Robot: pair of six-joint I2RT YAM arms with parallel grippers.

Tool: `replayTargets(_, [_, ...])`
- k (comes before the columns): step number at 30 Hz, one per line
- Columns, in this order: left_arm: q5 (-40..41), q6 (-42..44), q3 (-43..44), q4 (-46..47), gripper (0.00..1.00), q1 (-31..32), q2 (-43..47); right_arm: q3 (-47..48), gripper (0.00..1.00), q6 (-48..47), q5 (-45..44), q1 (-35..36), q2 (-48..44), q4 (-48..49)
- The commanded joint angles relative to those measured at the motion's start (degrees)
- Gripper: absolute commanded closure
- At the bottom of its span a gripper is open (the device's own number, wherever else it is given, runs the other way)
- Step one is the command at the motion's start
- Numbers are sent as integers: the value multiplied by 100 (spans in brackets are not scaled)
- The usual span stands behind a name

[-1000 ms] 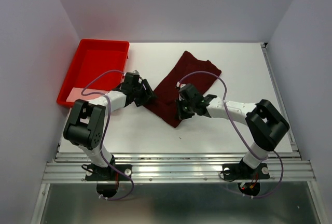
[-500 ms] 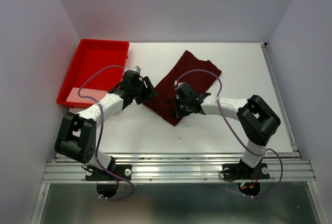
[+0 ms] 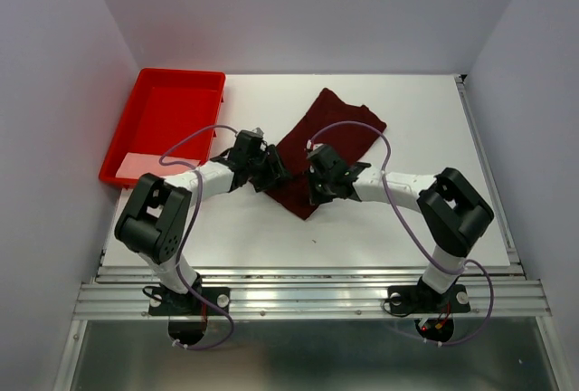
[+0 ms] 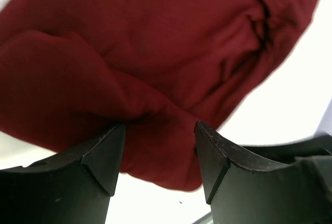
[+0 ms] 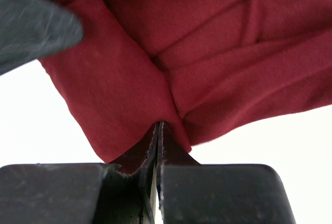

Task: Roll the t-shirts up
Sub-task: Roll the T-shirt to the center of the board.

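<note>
Maroon t-shirt [image 3: 333, 128] lies bunched in a diagonal strip mid-way across the white table [image 3: 425, 110], right of the red tray [image 3: 163, 119]. Right gripper [image 5: 158, 130]: jaws closed, pinching the cloth's near edge. Left gripper [image 4: 160, 146]: jaws wide, straddling a raised fold at the strip's near-left end, not clamped.

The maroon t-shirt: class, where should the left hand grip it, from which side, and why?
Probably grip the raised fold at the t-shirt's near-left edge, from the left: it bunches up between the open left hand, beside the right hand's pinch.
</note>
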State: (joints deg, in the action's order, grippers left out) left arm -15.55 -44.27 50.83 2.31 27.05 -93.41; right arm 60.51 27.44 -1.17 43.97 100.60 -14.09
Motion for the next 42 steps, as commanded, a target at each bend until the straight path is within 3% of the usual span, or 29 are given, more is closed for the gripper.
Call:
replayTargets(1, [430, 41, 252, 33, 34, 37, -291, -101, 99, -28, -164, -2, -260, 64])
replayTargets(9, [834, 208, 392, -274, 35, 64, -21, 179, 99, -230, -313, 51, -707, -489])
replayTargets(14, [1141, 428, 901, -1091, 34, 64, 516, 602, 99, -318, -525, 156, -1007, -867])
replayTargets(24, [1213, 788, 1333, -1593, 33, -323, 253, 1481, 99, -55, -138, 429, -349, -1044])
replayTargets(29, [923, 824, 1325, -1409, 33, -411, -134, 1236, 99, 191, -68, 429, 91, -728])
replayTargets(35, [545, 938, 1166, -1197, 33, -455, -740, 893, 99, 51, -586, 429, 679, -657])
replayTargets(42, [869, 1008, 1227, -1408, 33, -455, -381, 594, 99, -98, -726, 429, 155, -587])
